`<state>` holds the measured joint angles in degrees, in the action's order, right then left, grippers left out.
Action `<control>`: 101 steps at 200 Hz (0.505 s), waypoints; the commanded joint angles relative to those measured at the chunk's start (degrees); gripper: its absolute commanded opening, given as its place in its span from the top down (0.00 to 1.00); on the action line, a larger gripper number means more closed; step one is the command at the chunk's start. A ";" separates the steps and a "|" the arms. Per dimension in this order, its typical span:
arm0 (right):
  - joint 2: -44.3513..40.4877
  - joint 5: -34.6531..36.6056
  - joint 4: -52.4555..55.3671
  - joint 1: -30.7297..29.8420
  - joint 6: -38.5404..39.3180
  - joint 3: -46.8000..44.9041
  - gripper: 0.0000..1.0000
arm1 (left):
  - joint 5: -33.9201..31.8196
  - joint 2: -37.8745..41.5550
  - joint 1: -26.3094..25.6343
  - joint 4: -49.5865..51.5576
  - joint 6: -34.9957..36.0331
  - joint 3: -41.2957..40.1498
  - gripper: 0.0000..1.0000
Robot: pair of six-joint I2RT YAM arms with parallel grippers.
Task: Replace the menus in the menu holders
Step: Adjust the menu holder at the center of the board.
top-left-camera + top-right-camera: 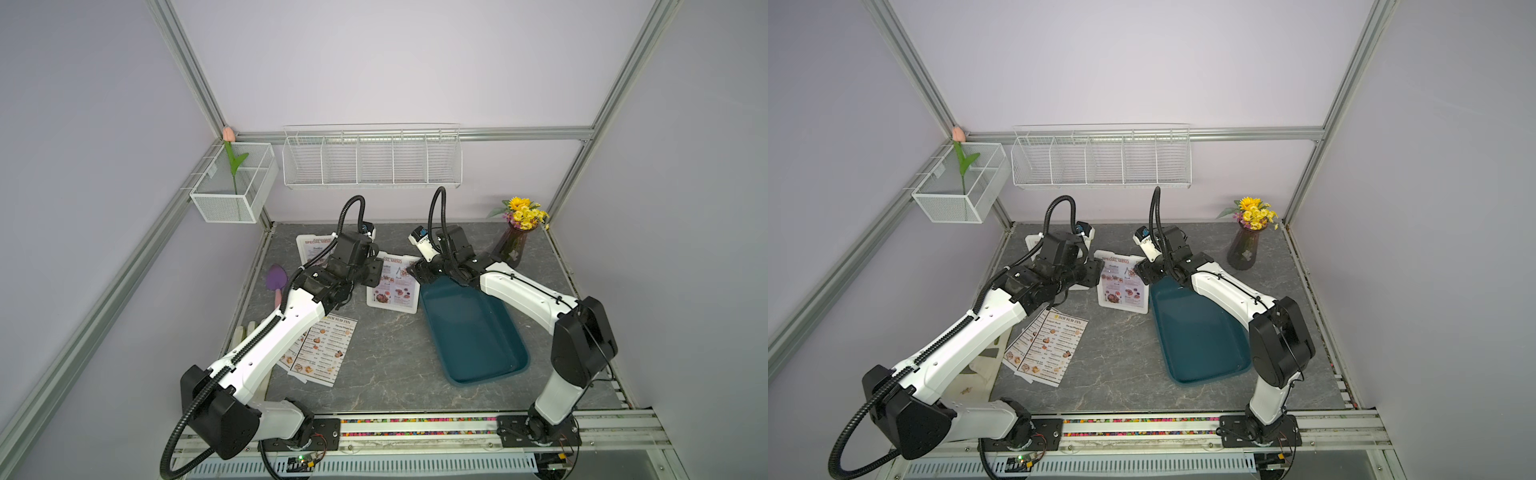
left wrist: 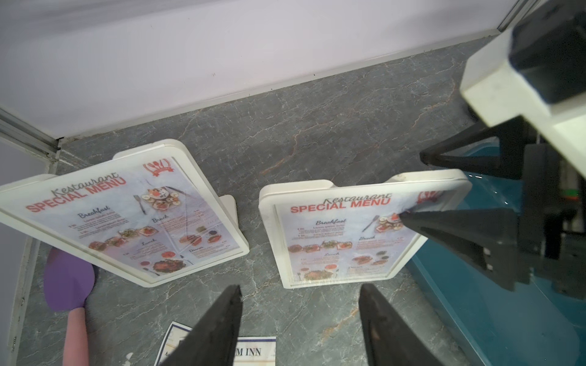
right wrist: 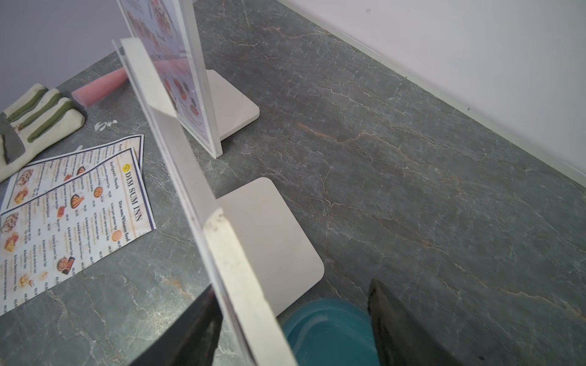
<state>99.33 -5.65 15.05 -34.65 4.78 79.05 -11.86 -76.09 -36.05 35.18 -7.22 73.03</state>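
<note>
Two white menu holders stand upright at the back, each with a red "SPECIAL MENU" sheet behind its clear front: one at the left [image 1: 309, 249] [image 2: 126, 215], one in the middle [image 1: 392, 286] [image 2: 345, 237]. Two "DIM SUM INN" menus [image 1: 324, 349] [image 3: 73, 215] lie overlapped on the table at the front left. My left gripper [image 2: 300, 286] is open and empty, just in front of the middle holder. My right gripper [image 3: 293, 285] is open and straddles that holder's side edge [image 3: 228, 253]. One of its fingers is at the clear front and the other stands well behind the back.
A teal tray [image 1: 473, 332] lies right of the middle holder, under my right arm. A purple spatula with a pink handle [image 1: 277, 282] and a padded mitt [image 3: 35, 117] lie at the left edge. A vase of flowers [image 1: 513, 245] stands back right. Wire baskets [image 1: 372, 158] hang on the wall.
</note>
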 commanded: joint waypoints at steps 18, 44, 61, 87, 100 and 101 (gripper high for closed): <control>-9.83 1.41 -2.04 -0.64 -3.69 -9.28 0.24 | 4.18 3.35 -0.08 -1.71 -3.27 -5.02 0.41; -10.43 2.09 -4.89 -0.68 -6.62 -12.95 0.24 | 5.71 4.26 -0.15 -4.15 -4.50 -9.23 0.41; -9.37 3.34 -8.56 -0.73 -8.62 -14.28 0.24 | 6.15 2.80 -0.10 -5.99 -5.51 -10.70 0.42; -7.42 5.44 -13.16 -0.71 -11.17 -15.14 0.23 | 3.77 -0.09 -0.07 -6.97 -7.80 -11.02 0.41; -6.74 6.56 -15.01 -0.75 -11.91 -15.58 0.23 | 2.45 -1.11 -0.07 -8.77 -8.59 -12.03 0.41; -6.67 6.63 -15.07 -0.76 -11.99 -15.63 0.23 | 2.28 -1.22 -0.11 -8.83 -8.64 -12.12 0.41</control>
<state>91.22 -1.93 6.28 -35.07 -3.88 64.79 -7.40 -75.44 -36.05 30.02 -12.67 62.13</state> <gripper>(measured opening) 0.766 0.587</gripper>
